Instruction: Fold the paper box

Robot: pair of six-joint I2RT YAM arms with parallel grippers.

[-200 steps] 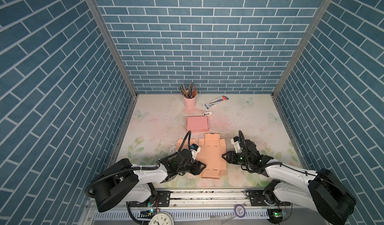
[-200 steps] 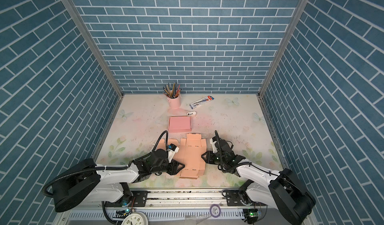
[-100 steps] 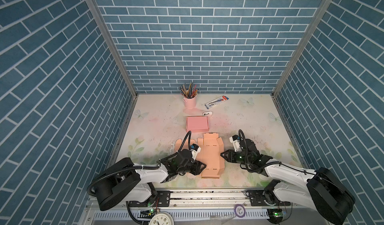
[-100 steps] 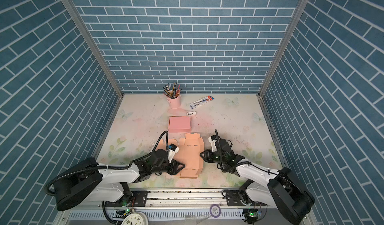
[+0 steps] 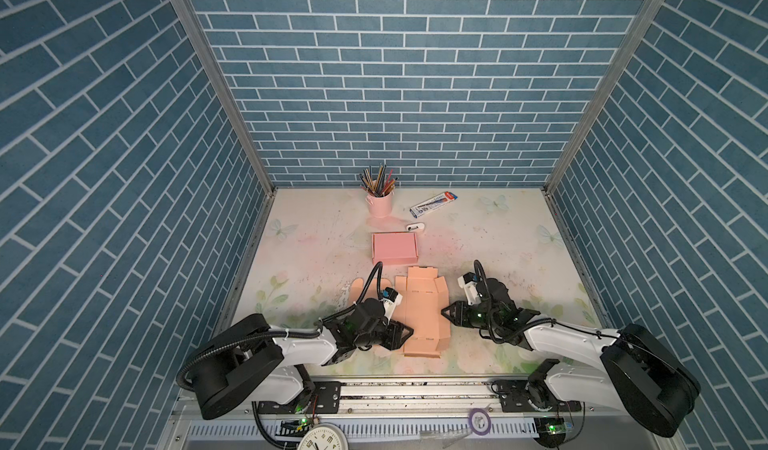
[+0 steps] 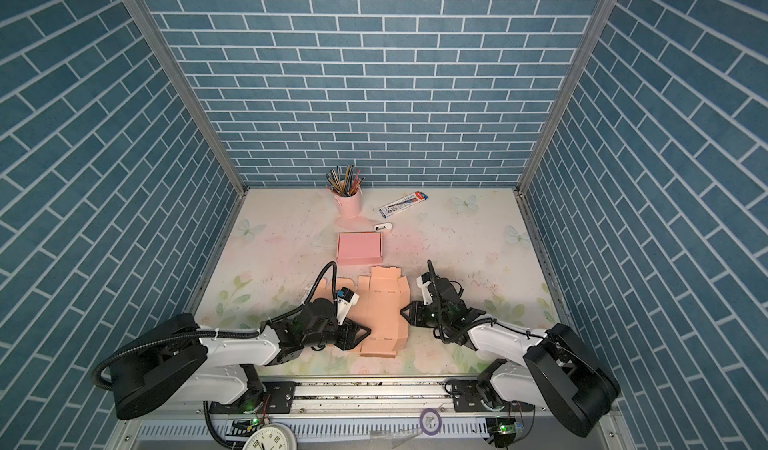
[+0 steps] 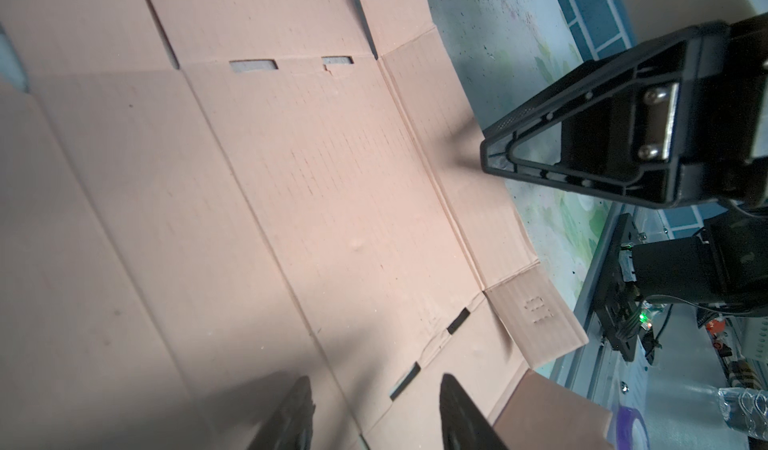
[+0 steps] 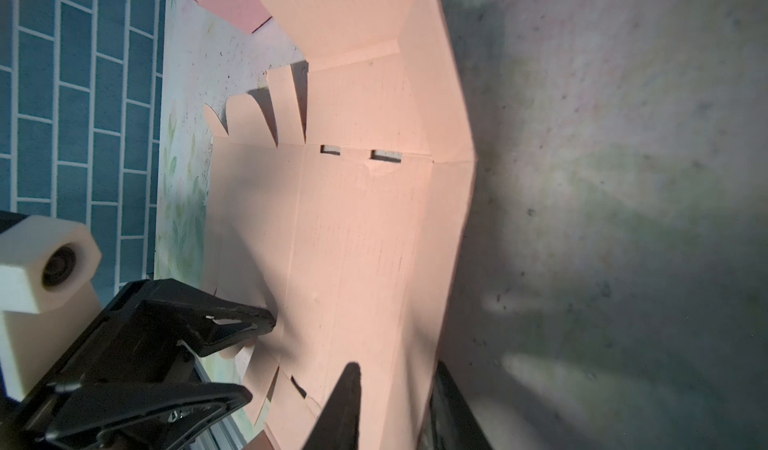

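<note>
The paper box [image 5: 422, 310] is seen as a peach cardboard blank, largely unfolded, laid on the table [image 5: 498, 240] near the middle of its front edge; its long axis is run from front to back; it lies between the left gripper [image 5: 405, 336] and the right gripper [image 5: 445, 314].

The left gripper is set at the blank's left edge, toward the front end, with its jaws held well apart; in the left wrist view its two fingertips [image 7: 301, 402] are shown spread over the flat panel, and the gripper is empty.

The right gripper is placed against the blank's right edge, about halfway along; that side flap is raised off the table and tilted, while the middle panel is laid flat. In the right wrist view the jaws are seen partly parted and set astride the flap, one finger [image 8: 347, 398] over the inner face and one outside; whether the card is pressed by the pads cannot be told.

A closed pink box [image 5: 394, 247] is found just behind the blank; a pink cup of pencils [image 5: 380, 202] is stood farther back.
</note>
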